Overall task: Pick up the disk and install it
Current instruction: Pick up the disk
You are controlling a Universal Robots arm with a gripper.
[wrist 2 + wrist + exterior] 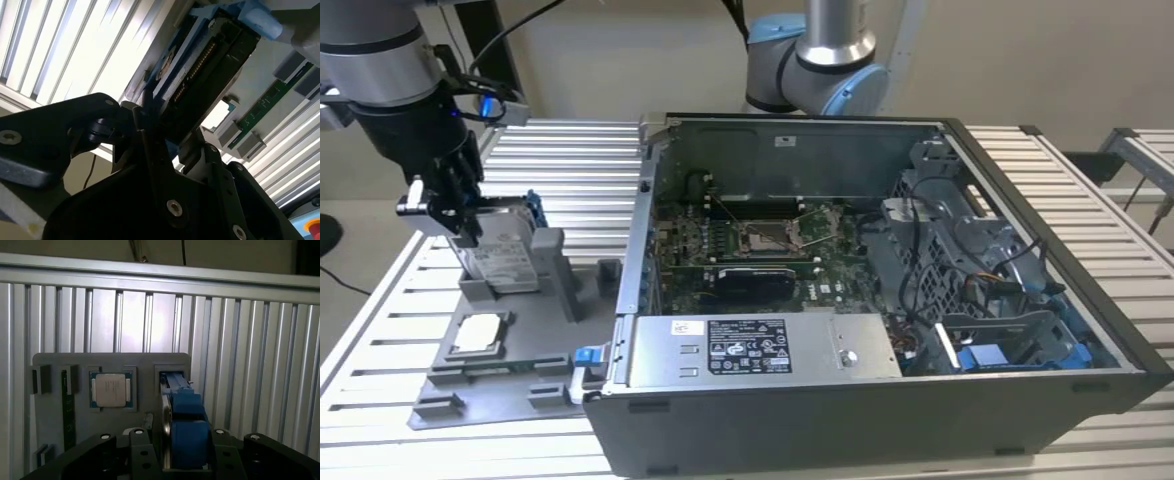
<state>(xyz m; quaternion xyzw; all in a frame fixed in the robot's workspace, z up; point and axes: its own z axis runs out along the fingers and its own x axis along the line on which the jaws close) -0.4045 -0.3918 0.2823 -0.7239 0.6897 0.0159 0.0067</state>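
The tool [454, 222] is open around the upper edge of the disk [504, 250], 1 finger on each broad side. The first wrist view shows the blue carrier of the disk [186, 430] between them. The disk stands on edge in the upright slot of the grey fixture plate [520, 375], which lies on the slatted tabletop [374, 330] just beside the open computer case [854, 420].

The likeliest trouble is a jam. If the disk tilts while in the slot, its carrier could bind against the slot walls and drag the plate along. The grip would sit high and on a narrow strip, so I judge the disk could swing or slip. The case wall stands close and high, and loose cables [1014, 265] lie near the blue bay [994, 357], so either could snag the carrier.

Counted:
- 1 disk
- 1 tool
- 1 fixture plate
- 1 square chip [478, 333]
- 1 memory stick [69, 405]
- 1 case
- 1 labelled grey box [854, 350] inside the case
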